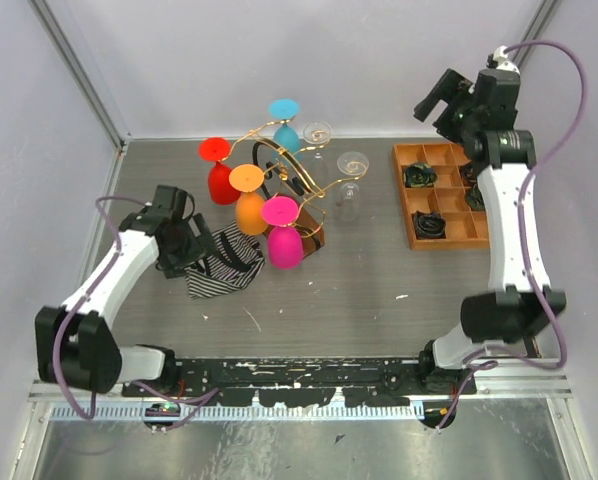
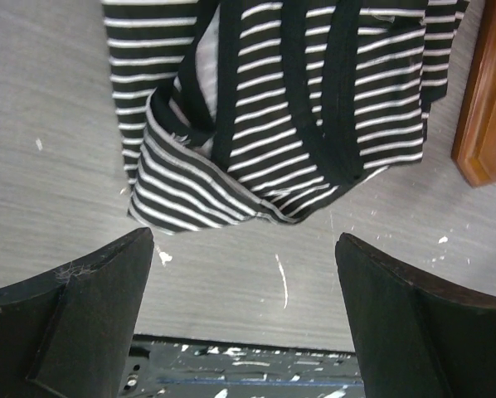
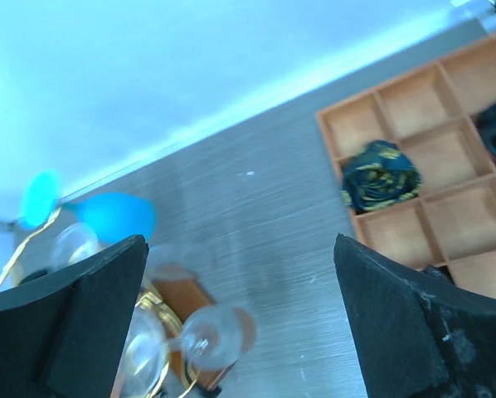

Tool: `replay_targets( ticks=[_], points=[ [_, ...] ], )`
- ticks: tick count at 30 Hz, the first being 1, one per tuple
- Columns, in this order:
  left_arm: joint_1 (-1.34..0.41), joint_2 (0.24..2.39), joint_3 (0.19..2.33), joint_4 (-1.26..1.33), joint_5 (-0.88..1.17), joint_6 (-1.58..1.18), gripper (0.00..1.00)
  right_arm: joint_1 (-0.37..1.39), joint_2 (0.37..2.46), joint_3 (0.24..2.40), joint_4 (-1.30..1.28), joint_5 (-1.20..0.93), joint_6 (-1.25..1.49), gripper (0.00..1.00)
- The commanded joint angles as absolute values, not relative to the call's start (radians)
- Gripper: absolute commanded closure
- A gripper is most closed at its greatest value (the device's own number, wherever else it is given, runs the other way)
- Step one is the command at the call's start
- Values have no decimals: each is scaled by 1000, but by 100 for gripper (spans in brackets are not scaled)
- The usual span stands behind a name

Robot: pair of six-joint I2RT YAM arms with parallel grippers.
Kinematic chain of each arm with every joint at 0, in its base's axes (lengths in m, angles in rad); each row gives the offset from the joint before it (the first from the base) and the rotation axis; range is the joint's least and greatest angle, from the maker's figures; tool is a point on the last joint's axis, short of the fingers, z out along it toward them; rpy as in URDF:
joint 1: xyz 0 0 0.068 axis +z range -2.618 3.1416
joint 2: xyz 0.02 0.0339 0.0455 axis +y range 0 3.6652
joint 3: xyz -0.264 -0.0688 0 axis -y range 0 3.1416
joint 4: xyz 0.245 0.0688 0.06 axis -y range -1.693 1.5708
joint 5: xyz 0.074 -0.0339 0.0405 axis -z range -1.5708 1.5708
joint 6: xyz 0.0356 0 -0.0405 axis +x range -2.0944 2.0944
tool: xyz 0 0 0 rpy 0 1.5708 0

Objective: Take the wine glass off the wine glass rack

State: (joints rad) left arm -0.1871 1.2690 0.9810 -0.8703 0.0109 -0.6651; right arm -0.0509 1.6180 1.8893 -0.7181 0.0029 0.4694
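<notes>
**Item:** wine glass rack (image 1: 307,214), gold wire on a wooden base, standing mid-table toward the far side.

**Load:** six wine glasses hung feet-up: red glass (image 1: 222,182), orange glass (image 1: 250,208), pink glass (image 1: 284,243), blue glass (image 1: 285,132) and two clear (one, the clear glass (image 1: 349,198), on the tray side). All are on the rack; which one is wanted cannot be told.

**Left gripper** (image 2: 244,249): jaws spread wide, holding nothing, poised over a striped cloth (image 2: 281,108) just left of the rack.

**Right gripper** (image 3: 240,249): likewise wide and empty, raised beyond the compartment tray (image 1: 405,200).

**Step:** approach, not yet begun.

**Next move:** likely calls for closing on a stem, then sliding the foot free of its hoop without tipping the rack.
</notes>
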Motion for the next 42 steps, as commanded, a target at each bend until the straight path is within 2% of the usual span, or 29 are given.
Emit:
replay_targets(
  ticks=[1, 13, 21, 27, 36, 42],
  points=[
    [-212, 1376, 1052, -776, -58, -722, 2, -34, 1478, 1798, -666, -78, 411, 0],
    [-256, 1599, 1048, -604, 11, -796, 2, -34, 1422, 1852, -736, -139, 365, 0],
    [-225, 1816, 1190, -849, -108, -806, 2, -34, 1406, 1826, -747, -127, 349, 0],
    [22, 1769, 1111, -838, -110, -821, 2, -34, 1387, 1820, -746, -120, 336, 0],
    [420, 1796, 1188, -855, -98, -794, 2, -34, 1374, 1793, -737, -138, 342, 0],
    [552, 1806, 1248, -875, -139, -799, 2, -34, 1377, 1793, -739, -161, 335, 0]
  ],
)
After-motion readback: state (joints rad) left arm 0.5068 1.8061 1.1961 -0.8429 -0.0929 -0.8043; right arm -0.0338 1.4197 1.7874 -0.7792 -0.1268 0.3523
